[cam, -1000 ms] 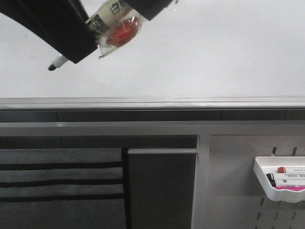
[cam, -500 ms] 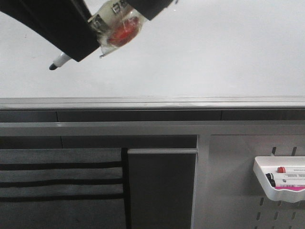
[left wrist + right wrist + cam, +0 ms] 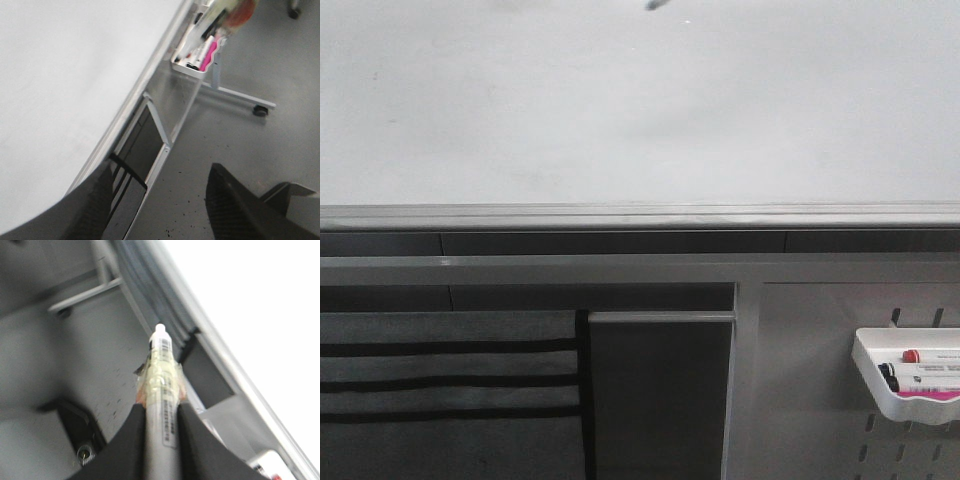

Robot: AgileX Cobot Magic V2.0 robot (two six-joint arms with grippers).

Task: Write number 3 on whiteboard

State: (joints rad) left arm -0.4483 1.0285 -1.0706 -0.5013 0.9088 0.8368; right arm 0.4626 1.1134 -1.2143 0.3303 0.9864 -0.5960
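Note:
The whiteboard [image 3: 640,110] fills the upper half of the front view above its grey edge rail [image 3: 640,214]; no number 3 shows on it. Only a small dark marker tip [image 3: 655,4] pokes in at the top edge there. In the right wrist view my right gripper [image 3: 160,410] is shut on a grey marker [image 3: 161,375] wrapped in clear tape, its white end pointing away, with the whiteboard [image 3: 260,305] alongside. My left gripper [image 3: 160,200] is open with nothing between its fingers [image 3: 95,205], beside the whiteboard [image 3: 65,75] and over the floor.
A white tray [image 3: 910,385] holding spare markers hangs on the grey perforated panel [image 3: 820,400] below the board at the right; it shows as well in the left wrist view [image 3: 192,70]. The board's stand has a caster wheel [image 3: 259,111] on the floor.
My right gripper with the taped marker has lifted up and to the right, out of the front view; only the marker tip remains at the top edge.

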